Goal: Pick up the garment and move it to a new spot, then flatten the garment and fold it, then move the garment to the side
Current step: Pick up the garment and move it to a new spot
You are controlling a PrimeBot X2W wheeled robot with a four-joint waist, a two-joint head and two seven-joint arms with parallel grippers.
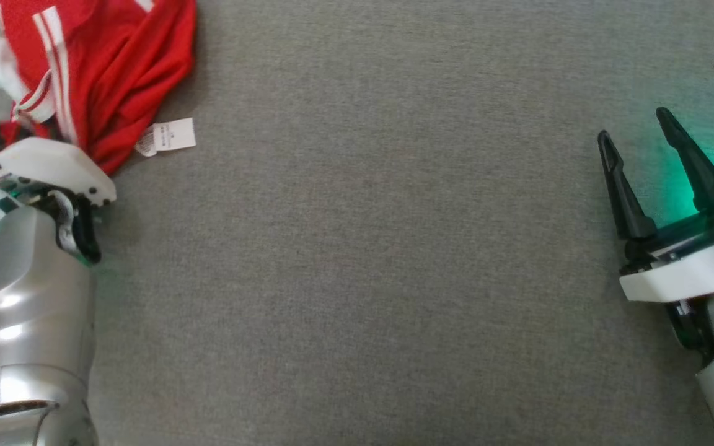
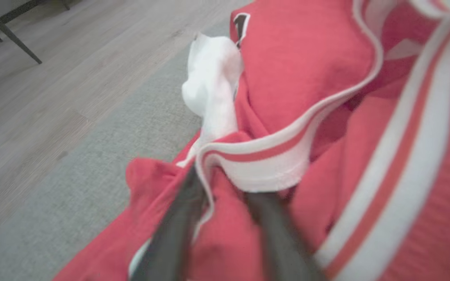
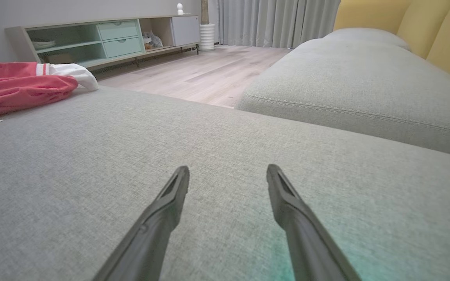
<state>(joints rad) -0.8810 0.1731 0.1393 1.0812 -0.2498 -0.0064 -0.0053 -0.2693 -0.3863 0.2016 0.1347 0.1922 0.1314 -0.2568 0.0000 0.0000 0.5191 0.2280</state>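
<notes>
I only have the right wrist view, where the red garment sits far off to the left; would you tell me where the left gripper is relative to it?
Observer: The left gripper is in the garment; its fingers stand either side of a white-and-red striped band.
Operator: Thank you. Has it gripped the cloth?
Observer: I cannot tell; the left wrist view is blurred and cloth covers the fingertips.
Operator: Which part of the heap is that?
Observer: In the head view, the white wrist housing sits over the heap's lower left edge, left of the white tag.
</notes>
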